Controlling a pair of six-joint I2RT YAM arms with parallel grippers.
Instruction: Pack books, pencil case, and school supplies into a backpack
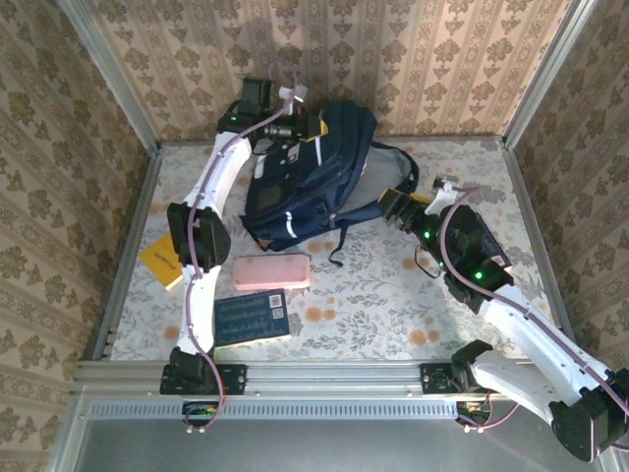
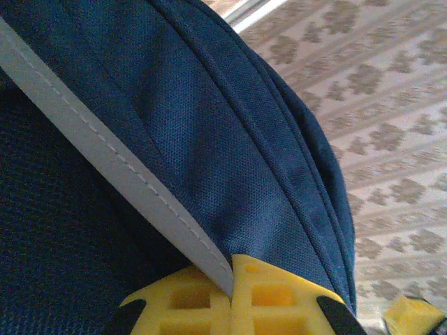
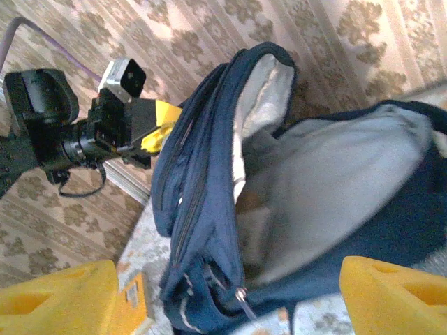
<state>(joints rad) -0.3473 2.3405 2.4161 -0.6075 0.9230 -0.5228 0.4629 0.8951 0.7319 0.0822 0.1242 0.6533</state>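
The navy backpack [image 1: 310, 182] stands at the back middle of the table. Its mouth gapes toward the right, showing grey lining [image 3: 335, 181]. My left gripper [image 1: 308, 131] is at its top, its yellow fingers [image 2: 279, 300] shut on the backpack's white-striped front panel [image 2: 119, 174] and holding it up. My right gripper [image 1: 395, 208] hovers open just right of the mouth, with nothing between its fingertips [image 3: 394, 289]. The pink pencil case [image 1: 272, 271] lies in front of the backpack. Of the books, a blue one [image 1: 252, 317] lies near the front and a yellow one [image 1: 162, 260] at the left. The school supplies are in view.
A dark strap [image 1: 393, 157] loops out to the backpack's right, near my right gripper. A zipper pull [image 3: 242, 296] hangs at the lower edge of the mouth. Patterned walls and metal rails [image 1: 128, 236] close in the table on three sides.
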